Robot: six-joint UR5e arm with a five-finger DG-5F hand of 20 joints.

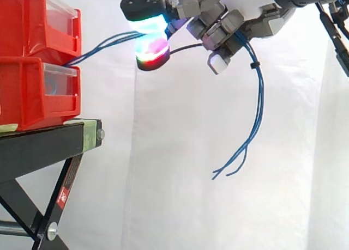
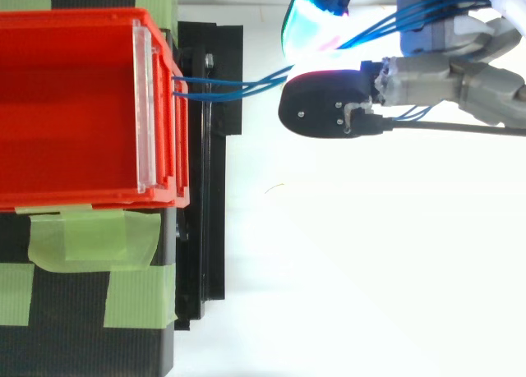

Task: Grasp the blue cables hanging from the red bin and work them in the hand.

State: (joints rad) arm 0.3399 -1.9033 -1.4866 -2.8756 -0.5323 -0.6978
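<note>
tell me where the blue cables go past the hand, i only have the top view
Observer: In the side view the blue cables come out of the hand and hang down, with their free ends loose in the air.
Operator: do the ends touch the stand
Observer: No, they dangle well apart from the black stand, on the arm's side of it.
Operator: where do they leave the bins
Observer: At the seam between the upper red bin and the lower red bin, sloping up to the hand.
</note>
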